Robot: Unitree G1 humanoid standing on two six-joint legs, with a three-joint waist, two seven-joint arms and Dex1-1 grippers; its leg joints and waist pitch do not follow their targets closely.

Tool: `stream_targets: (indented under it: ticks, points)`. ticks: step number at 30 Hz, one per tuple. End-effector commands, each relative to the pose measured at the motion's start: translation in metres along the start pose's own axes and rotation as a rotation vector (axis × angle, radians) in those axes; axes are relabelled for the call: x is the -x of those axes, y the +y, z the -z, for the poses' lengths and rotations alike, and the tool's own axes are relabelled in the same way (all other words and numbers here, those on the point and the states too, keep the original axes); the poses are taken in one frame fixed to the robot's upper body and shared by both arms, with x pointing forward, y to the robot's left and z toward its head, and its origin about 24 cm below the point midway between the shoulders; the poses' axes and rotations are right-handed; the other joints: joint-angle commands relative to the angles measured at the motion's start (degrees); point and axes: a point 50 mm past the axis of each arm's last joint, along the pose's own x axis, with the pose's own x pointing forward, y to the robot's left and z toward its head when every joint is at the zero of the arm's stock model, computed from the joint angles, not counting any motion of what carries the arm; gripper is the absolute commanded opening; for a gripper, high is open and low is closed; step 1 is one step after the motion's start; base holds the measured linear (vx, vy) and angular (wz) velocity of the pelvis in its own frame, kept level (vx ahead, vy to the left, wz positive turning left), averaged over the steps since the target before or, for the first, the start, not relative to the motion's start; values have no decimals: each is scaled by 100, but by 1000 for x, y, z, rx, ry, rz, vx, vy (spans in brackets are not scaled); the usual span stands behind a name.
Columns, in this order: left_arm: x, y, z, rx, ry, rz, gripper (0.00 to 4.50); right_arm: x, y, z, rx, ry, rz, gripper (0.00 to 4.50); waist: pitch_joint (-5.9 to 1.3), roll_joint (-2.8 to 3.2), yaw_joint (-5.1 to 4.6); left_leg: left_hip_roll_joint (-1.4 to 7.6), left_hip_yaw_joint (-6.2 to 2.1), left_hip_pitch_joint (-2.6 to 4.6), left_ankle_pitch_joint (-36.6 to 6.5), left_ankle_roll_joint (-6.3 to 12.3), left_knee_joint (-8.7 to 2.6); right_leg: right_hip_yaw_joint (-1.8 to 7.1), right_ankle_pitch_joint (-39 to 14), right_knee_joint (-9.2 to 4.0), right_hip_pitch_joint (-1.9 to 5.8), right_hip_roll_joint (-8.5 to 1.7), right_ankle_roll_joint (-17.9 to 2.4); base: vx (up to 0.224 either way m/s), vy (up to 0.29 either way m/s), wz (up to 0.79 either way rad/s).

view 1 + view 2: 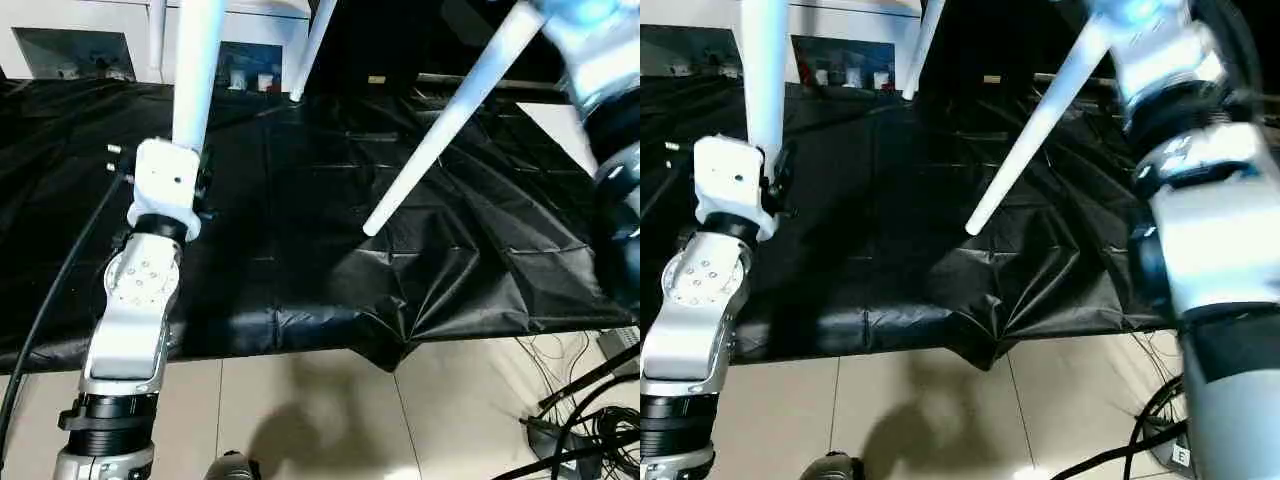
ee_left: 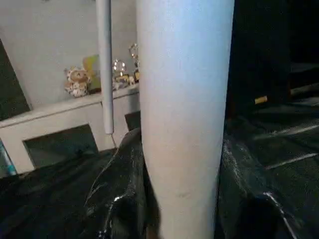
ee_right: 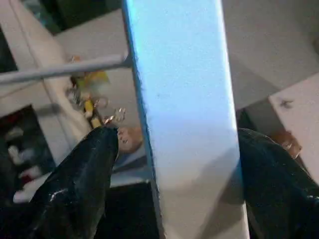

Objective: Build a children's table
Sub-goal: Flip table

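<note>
The children's table hangs raised, its white tabletop edge (image 1: 272, 6) at the top of the head views and its legs pointing down. My left gripper (image 2: 182, 164) is shut on a thick upright leg (image 1: 195, 75), with a black finger (image 2: 122, 199) pressed on each side. A second leg (image 1: 450, 125) slants down to a free end over the black sheet. My right gripper (image 3: 174, 164) straddles the tabletop edge high up at the right, open, with a gap showing beside one finger (image 3: 84, 169). Two more legs (image 1: 312, 45) stand behind.
A creased black sheet (image 1: 300, 260) covers the work surface, its front edge drooping over pale floor tiles (image 1: 320, 420). Cables (image 1: 590, 420) lie at the bottom right, and a black cable runs along my left forearm. A white cabinet (image 1: 70, 50) with small toys stands behind.
</note>
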Motion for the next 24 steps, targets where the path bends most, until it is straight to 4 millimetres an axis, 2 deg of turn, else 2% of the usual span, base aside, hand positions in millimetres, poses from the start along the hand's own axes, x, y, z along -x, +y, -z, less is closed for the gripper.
stream_targets:
  ticks: [1,3,5,7,8,10,13,14,17,18,19,20,21,22,24]
  points:
    - [-1,-12,-2,-20,-15,58,155,2,11,1,50,-21,-12,374,-405,97,-57,136,-102,326,-2026,-321,-396,63,-509,-437,25,-96,-893,0,0,0]
    - [-1,-11,-1,-20,-12,55,155,3,9,-1,55,-56,26,374,-401,92,-58,133,-105,333,-2148,-385,-405,63,-625,-451,20,-97,-830,0,0,0]
    - [-1,-9,1,-22,-3,48,155,8,4,-10,40,-165,146,374,-401,76,-51,133,-106,341,-2225,-426,-412,60,-697,-468,10,-106,-764,0,0,0]
    - [-1,-8,2,-23,-2,45,155,11,3,-13,28,-205,178,374,-427,73,-74,129,-119,336,-2220,-426,-400,57,-650,-446,25,-100,-734,0,0,0]
    - [-1,-5,4,-26,3,41,155,14,5,-17,13,-274,216,374,-419,92,-59,126,-110,331,-2172,-387,-394,64,-567,-448,17,-105,-721,0,0,0]
    - [-1,0,9,-33,18,32,155,23,14,-25,-22,-402,247,374,-426,90,-71,122,-113,321,-2163,-348,-393,65,-514,-440,22,-107,-676,0,0,0]
    - [-1,5,13,-41,28,30,155,29,30,-27,-70,-466,244,374,-437,85,-90,120,-115,313,-1987,-264,-395,61,-295,-431,40,-104,-685,0,0,0]
    - [-1,6,15,-44,33,31,155,31,38,-24,-111,-456,237,374,-444,107,-111,125,-113,341,-2007,-244,-392,54,-307,-434,40,-83,-775,0,0,0]
    - [-1,10,19,-46,44,29,155,34,58,-12,-231,-397,225,374,-434,106,-122,119,-112,350,-2193,-234,-412,60,-487,-463,36,-76,-787,0,0,0]
    - [0,14,24,-56,62,33,155,43,90,11,-411,-254,222,374,-425,101,-142,126,-129,347,-2329,-255,-439,60,-641,-478,33,-81,-773,0,0,0]
    - [0,16,26,-56,67,30,155,49,104,22,-486,-179,231,374,-409,127,-138,131,-137,373,-2516,-317,-469,73,-830,-505,-6,-95,-756,0,0,0]
    - [0,16,26,-56,67,30,155,49,104,22,-486,-179,231,374,-398,133,-155,127,-148,388,-2717,-384,-487,69,-1029,-533,-21,-87,-742,0,0,0]
    - [0,17,26,-56,68,29,155,52,109,26,-511,-151,236,374,-429,135,-154,144,-177,425,-2960,-549,-503,55,-1196,-538,-24,-93,-759,0,0,0]
    - [0,20,28,-64,75,28,155,61,122,39,-600,-70,279,402,-462,98,-155,143,-175,420,-2855,-584,-496,51,-978,-514,-2,-93,-799,0,0,0]
    - [0,22,30,-65,81,28,155,72,130,49,-660,-8,336,408,-453,110,-149,144,-177,394,-2747,-563,-520,46,-920,-517,11,-113,-790,0,0,0]
